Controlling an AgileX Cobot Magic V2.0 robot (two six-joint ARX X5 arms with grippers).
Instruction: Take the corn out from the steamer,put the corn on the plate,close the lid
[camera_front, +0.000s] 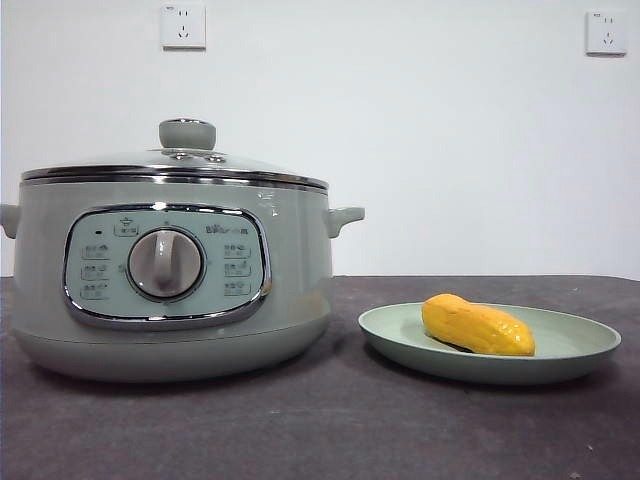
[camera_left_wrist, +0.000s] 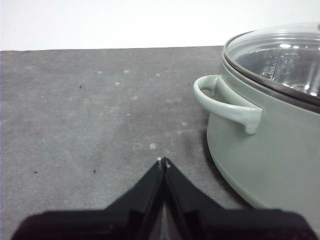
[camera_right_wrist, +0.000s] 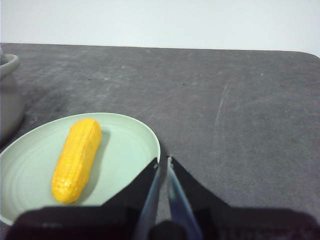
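The sage-green steamer (camera_front: 170, 280) stands at the left of the front view, with the glass lid (camera_front: 180, 160) sitting flat on its rim. Right of it, the yellow corn (camera_front: 477, 326) lies on the pale-green plate (camera_front: 580, 345). In the right wrist view the corn (camera_right_wrist: 77, 157) rests on the plate (camera_right_wrist: 130, 150), and my right gripper (camera_right_wrist: 163, 161) is shut and empty beside the plate's rim. My left gripper (camera_left_wrist: 163, 161) is shut and empty above the table, apart from the steamer (camera_left_wrist: 270, 150) and its side handle (camera_left_wrist: 227, 102). The lid (camera_left_wrist: 280, 55) covers the pot there too.
The dark grey table (camera_front: 320, 430) runs to a white wall with two sockets (camera_front: 183, 26). Neither arm shows in the front view.
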